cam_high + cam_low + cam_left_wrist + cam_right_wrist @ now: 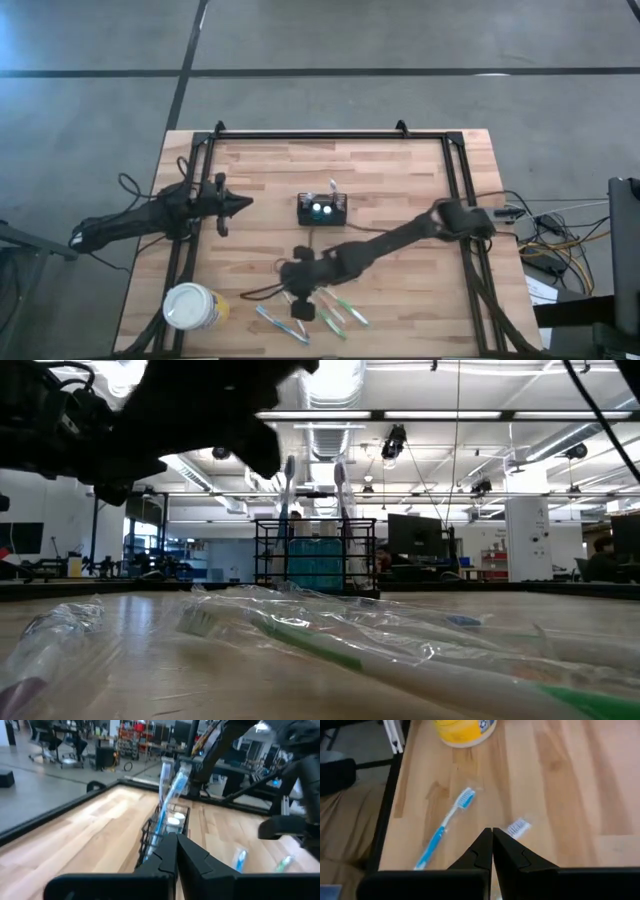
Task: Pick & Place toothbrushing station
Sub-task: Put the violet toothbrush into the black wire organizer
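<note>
The toothbrushing station (322, 209) — a small black wire-mesh caddy — stood upright near the middle of the wooden bench (400, 180), a little toward its far side, with two toothbrushes (167, 795) standing in it, heads up.

The left tool (243, 202) hung over the left part of the bench, pointing toward the caddy but well apart from it. Its fingers (165, 857) were pressed together with nothing between them.

The right tool (297, 303) was over the near part of the bench, nearer than the caddy, just above a scatter of loose toothbrushes. Its fingers (515, 855) met tip to tip and held nothing. Below it lay a blue toothbrush (442, 827) in clear wrapping, and green-handled toothbrushes (338, 312) lay just to the right of that tool — all flat on the wood.

A round white-and-yellow cup (193, 306) sat at the near left corner of the bench, well apart from the caddy.
</note>
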Tool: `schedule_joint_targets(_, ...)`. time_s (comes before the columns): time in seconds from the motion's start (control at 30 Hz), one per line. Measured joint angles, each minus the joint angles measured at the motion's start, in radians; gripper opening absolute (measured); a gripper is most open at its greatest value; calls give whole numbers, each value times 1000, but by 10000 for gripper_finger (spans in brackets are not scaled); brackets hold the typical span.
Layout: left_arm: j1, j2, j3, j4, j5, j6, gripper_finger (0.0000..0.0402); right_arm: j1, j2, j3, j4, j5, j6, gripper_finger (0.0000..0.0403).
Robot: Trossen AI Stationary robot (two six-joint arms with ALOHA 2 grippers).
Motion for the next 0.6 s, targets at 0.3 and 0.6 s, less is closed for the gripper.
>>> schedule_joint_targets(0.3,0,0,25,-96,63,0,9,12,310,466,-344,-109,335,108)
schedule_joint_targets(0.6,0,-9,24,-83,140,3,9,28,297,398,-292,-19,429,175)
